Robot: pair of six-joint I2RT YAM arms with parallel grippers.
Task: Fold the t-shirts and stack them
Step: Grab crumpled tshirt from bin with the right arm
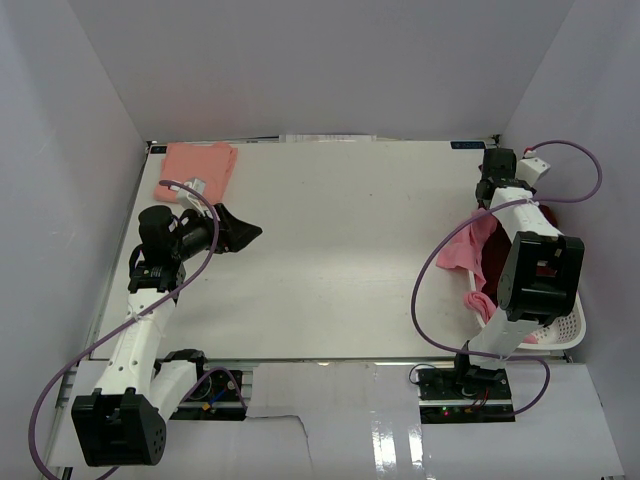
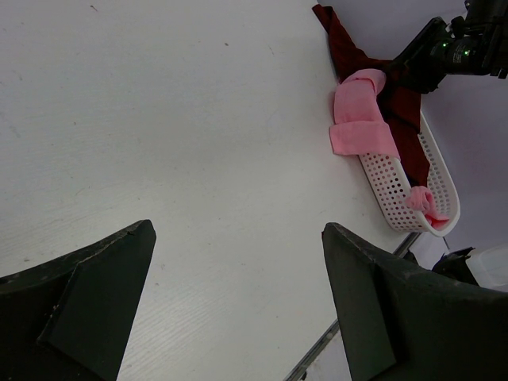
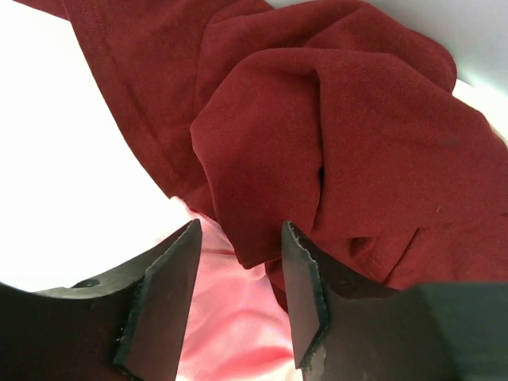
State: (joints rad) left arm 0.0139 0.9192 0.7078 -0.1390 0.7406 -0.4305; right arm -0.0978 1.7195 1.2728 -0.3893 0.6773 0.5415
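**Item.** The dark maroon t-shirt (image 3: 333, 143) lies bunched in the white mesh basket (image 1: 560, 335) at the right edge of the worktop (image 1: 340, 250), with one part trailing over the far end of the basket. A brighter pink t-shirt (image 1: 462, 250) hangs over the basket's left rim onto the worktop. A salmon t-shirt (image 1: 197, 170) sits folded at the far left corner.

**Governing relation.** The right gripper (image 3: 240, 230) is directly over the maroon heap. A rolled fold of the cloth lies straight ahead of the gap between its fingers. The ridge of that fold runs roughly along the fingers and across their line of closing, which I judge favourable for a pinch.

**Pincer state.** The right jaws stand part-way apart. The fold lies in line with the gap, and no clamp on the cloth is evident. The left gripper (image 2: 238, 230) is spread wide and holds nothing. It hovers near the left edge, well apart from the basket.

**Finding.** The right arm is far nearer, so the pick falls to it.
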